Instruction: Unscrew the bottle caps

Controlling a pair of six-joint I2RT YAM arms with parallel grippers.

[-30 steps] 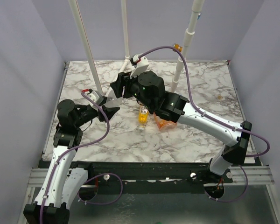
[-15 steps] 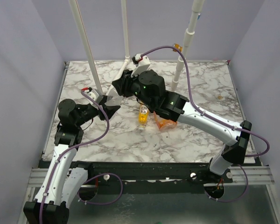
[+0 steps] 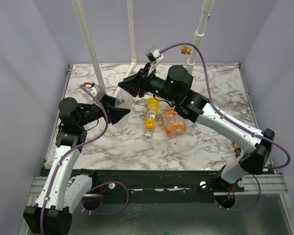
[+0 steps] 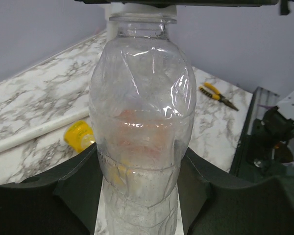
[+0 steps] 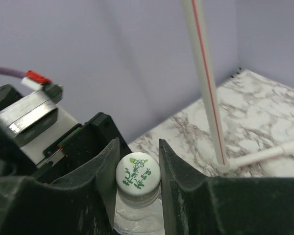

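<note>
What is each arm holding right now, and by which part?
One clear bottle, shared: the left fingers grip its lower body, and the right fingers are shut on its white cap.

A white-and-grey marble-patterned table top (image 3: 210,147) is enclosed by plain lavender walls (image 3: 24,58). A white pipe frame of thin upright tubes (image 3: 92,49) is set toward its far side, and a yellow-orange round knob (image 3: 186,49) is seen by the right-hand tube. Yellow-handled pliers (image 4: 216,95) are laid near the table's edge.
</note>
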